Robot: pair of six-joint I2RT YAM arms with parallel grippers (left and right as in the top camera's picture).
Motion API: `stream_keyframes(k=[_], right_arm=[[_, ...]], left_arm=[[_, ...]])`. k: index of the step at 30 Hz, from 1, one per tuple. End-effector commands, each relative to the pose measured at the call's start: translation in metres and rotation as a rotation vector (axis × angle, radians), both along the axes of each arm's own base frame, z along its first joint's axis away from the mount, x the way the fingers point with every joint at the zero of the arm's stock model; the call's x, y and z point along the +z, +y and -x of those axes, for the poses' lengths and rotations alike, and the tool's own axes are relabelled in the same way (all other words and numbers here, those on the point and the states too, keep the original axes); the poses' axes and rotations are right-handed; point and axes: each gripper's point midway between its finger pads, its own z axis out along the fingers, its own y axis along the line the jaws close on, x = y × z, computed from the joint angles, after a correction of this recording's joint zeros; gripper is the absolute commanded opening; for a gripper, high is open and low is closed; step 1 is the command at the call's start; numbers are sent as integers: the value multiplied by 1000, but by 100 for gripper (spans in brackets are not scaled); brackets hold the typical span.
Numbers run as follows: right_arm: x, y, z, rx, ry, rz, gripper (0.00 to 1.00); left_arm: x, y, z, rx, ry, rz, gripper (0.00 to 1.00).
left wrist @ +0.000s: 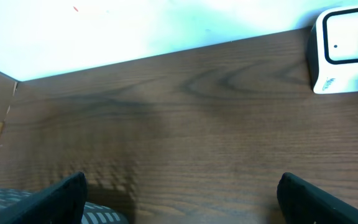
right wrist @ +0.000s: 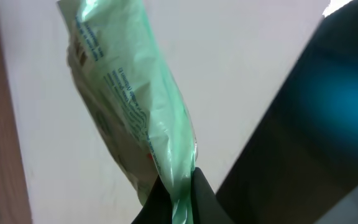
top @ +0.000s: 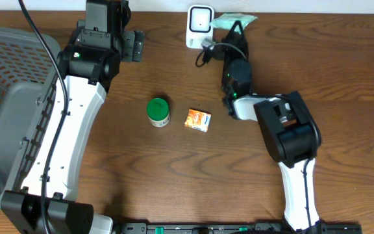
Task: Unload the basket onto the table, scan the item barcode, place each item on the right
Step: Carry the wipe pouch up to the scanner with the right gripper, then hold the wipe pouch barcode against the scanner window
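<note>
Currently the step in hand is presenting the item: the pale green crinkly plastic packet [top: 234, 21] hangs just beside the white box-shaped barcode scanner [top: 200, 25], on its right and off the dark-rimmed window, near the far edge of the brown wooden surface [top: 343, 78]. The right arm's fingers [right wrist: 207, 202] are pressed together on the packet's lower edge, and the wrist view shows the film standing up from the pinch with small blue print on it. I cannot tell from that view whether the print includes a barcode. To do this well, I judge the packet should be carried sideways until it sits squarely before the window, with the printed face turned towards it and the film kept flat. A limp pinched edge is likely to fold and hide the code, so a slow tilt back and forth seems wise. Right arm [top: 289, 133]: base at the near edge, elbow bent mid-surface, forearm reaching up and left to the scanner. Left arm [top: 76, 97]: stretched along the left side beside the grey slatted plastic basket [top: 5, 97], wrist near the far edge. The left arm's fingers [left wrist: 55, 199] are wide apart over bare wood, holding nothing.
</note>
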Motion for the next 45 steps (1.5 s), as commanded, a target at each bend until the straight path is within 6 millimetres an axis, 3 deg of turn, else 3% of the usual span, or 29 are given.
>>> stream_keyframes(k=[1, 14, 21, 25, 32, 45], right_arm=[[14, 20, 2, 90, -44, 36, 1], [15, 51, 2, 264, -52, 75, 2], [28, 50, -15, 250, -82, 63, 2], [26, 55, -30, 251, -91, 33, 1], [-16, 49, -49, 231, -23, 31, 2], [-75, 32, -56, 146, 187, 54, 2]], left_arm=[[6, 2, 2, 2, -12, -6, 98], [6, 2, 2, 2, -12, -6, 98], [6, 2, 2, 2, -12, -6, 98], [6, 2, 2, 2, -12, -6, 98], [6, 2, 2, 2, -12, -6, 98], [6, 2, 2, 2, -12, -6, 98]])
